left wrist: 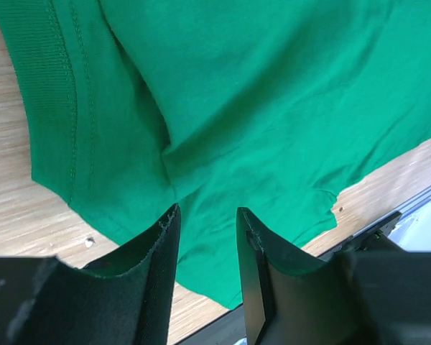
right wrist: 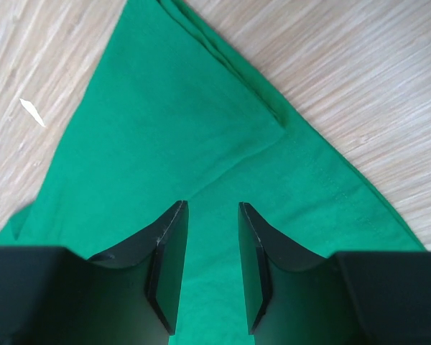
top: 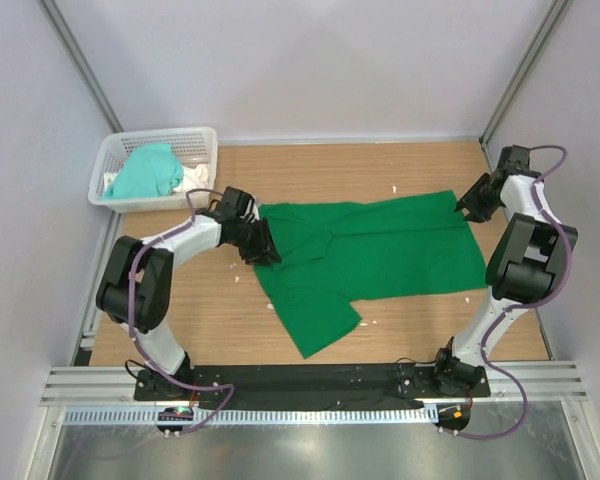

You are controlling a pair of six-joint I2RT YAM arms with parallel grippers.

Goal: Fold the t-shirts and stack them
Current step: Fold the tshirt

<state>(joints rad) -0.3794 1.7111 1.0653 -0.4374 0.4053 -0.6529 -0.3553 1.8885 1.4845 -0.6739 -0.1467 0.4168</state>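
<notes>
Two t-shirts belong to this job: the green t-shirt [top: 380, 250] lies spread on the desk [top: 210, 310] between the arms, and the mint-teal t-shirt [top: 145, 172] sits bunched in the white basket [top: 205, 135] at the far left corner. The green one looks light, limp and prone to creasing, so it should drape and slide rather than hold a shape. The best hold is probably a pinch at a stitched edge or corner, where the cloth is doubled. Its long axis runs across the desk from left to right. What appears to be the neck end points left, the bottom hem points right, and one sleeve points toward the arm bases. The left gripper [left wrist: 207, 212] hangs over that left end beside a ribbed band, its jaws parted with cloth showing through the gap and nothing pinched. The right gripper [right wrist: 212, 205] hangs over the far right hem corner, jaws likewise spread and empty.
</notes>
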